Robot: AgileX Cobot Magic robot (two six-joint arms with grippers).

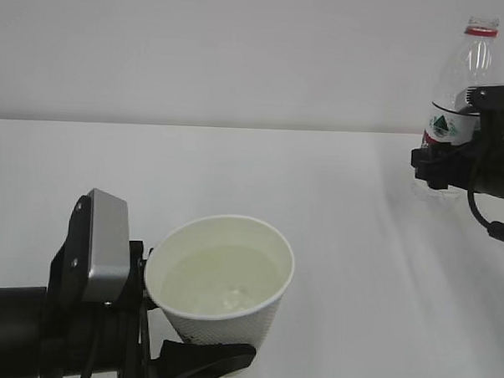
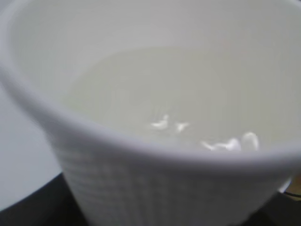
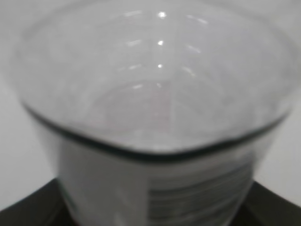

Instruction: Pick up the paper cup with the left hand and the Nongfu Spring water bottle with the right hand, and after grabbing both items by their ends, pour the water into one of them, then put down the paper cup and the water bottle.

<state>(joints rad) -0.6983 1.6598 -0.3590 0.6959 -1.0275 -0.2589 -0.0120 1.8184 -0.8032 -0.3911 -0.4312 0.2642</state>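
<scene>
One cup (image 1: 223, 280) holding water (image 1: 218, 284), clamped in the left gripper (image 1: 158, 335); one bottle (image 1: 456, 106), upright, clamped in the right gripper (image 1: 441, 160).

The left end effector (image 1: 196, 354) grips the paper cup (image 1: 223, 280) low on its wall, holding it upright above the white desk (image 1: 319, 183); the water (image 1: 218, 286) fills much of the cup (pale against the cream inside). Well apart, at the far right, the right end effector (image 1: 441, 160) clasps the Nongfu Spring water bottle (image 1: 459, 89) around its label, upright, red neck ring uppermost, cap off.
</scene>
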